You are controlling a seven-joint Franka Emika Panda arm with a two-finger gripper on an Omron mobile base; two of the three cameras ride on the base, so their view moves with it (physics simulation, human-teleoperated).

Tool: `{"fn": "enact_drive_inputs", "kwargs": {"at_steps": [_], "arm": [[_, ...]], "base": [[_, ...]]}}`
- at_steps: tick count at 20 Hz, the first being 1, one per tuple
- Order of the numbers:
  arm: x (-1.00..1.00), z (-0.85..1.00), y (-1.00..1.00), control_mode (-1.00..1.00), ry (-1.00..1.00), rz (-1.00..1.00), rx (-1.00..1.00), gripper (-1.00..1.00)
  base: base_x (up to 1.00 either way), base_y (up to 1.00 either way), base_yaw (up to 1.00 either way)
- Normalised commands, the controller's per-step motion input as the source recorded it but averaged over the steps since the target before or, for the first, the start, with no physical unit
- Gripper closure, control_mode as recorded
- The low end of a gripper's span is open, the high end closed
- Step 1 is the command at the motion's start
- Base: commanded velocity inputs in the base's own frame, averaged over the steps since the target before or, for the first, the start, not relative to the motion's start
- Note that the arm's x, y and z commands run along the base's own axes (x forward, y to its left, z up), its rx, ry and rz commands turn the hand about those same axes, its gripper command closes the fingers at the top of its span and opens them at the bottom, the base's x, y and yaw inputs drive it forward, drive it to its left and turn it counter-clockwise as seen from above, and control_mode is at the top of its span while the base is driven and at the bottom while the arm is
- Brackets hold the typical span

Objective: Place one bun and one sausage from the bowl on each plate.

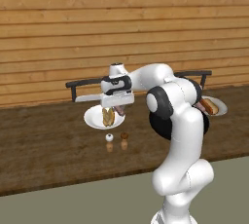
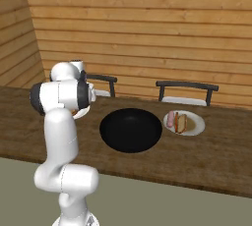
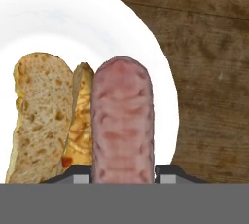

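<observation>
My gripper (image 3: 123,174) is shut on a pinkish sausage (image 3: 122,121) and holds it over the left white plate (image 3: 160,72), right beside the split tan bun (image 3: 41,116) lying there. From the left base, the gripper (image 1: 116,107) hangs low over this plate (image 1: 92,119), with its bun (image 1: 108,116) beneath. I cannot tell whether the sausage touches the plate. The right plate (image 2: 197,124) holds the other sausage (image 2: 171,119) and bun (image 2: 181,123). The black bowl (image 2: 131,129) sits between the plates with nothing in it.
A white shaker (image 1: 110,138) and a brown shaker (image 1: 124,136) stand just in front of the left plate. Two dark chairs (image 2: 187,88) (image 1: 85,85) rise behind the wooden counter (image 2: 216,161), against a plank wall.
</observation>
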Motion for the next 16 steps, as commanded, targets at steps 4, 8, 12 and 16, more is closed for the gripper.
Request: {"fn": "enact_drive_inputs", "kwargs": {"at_steps": [4, 8, 12, 16], "arm": [[0.00, 0.00, 0.00, -1.00, 0.00, 0.00, 0.00, -1.00], [0.00, 0.00, 0.00, -1.00, 0.00, 0.00, 0.00, -1.00], [-0.20, 0.22, -0.23, -1.00, -0.05, -0.01, 0.00, -1.00], [-0.42, 0.19, -1.00, -1.00, -0.08, 0.00, 0.01, -1.00]], "base": [[0.00, 0.00, 0.00], [0.00, 0.00, 0.00], [0.00, 0.00, 0.00], [0.00, 0.00, 0.00]]}}
